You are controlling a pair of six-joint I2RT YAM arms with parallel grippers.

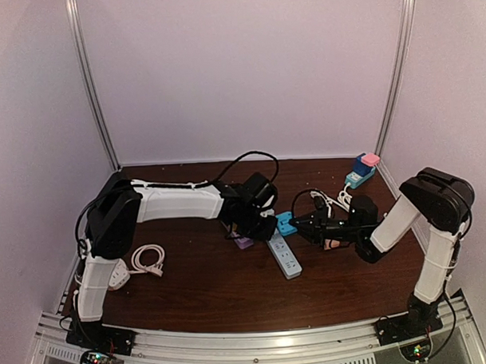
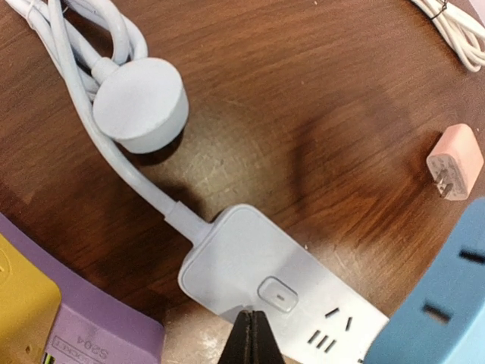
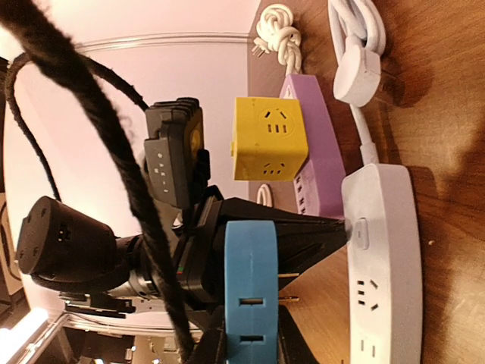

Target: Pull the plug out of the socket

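L end effector pins strip; R end effector grips blue plug

worktop: dark wood, slight sheen, finely scuffed
power strip: smooth matt white plastic
blue plug: matt plastic, metal prongs
black cable: rough braided cloth

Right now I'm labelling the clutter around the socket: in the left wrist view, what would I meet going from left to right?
Yellow cube → round white plug → white power strip → pink adapter.
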